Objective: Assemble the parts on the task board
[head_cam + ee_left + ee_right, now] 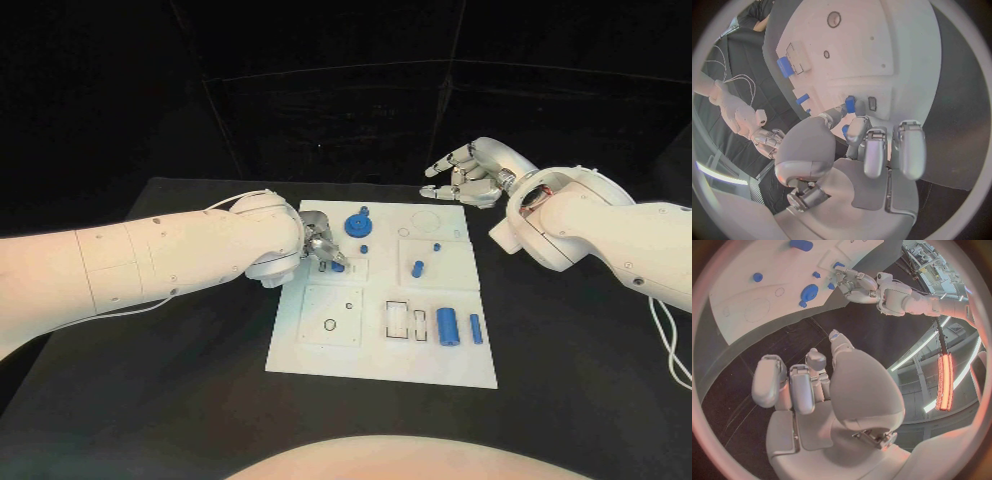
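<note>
The white task board lies mid-table. My left hand hovers over its left middle and pinches a small blue part between thumb and a finger, just beside a small slot. My right hand hangs in the air beyond the board's far right corner, fingers loosely bent and apart, holding nothing; the same hand is seen from the right wrist. A blue gear-like part sits near the far edge. A blue peg stands mid-board. Two blue cylinders lie at the right.
Rectangular slots and a square plate with an oval hole take up the board's near half. Black table surrounds the board on all sides. My left forearm crosses the table's left side.
</note>
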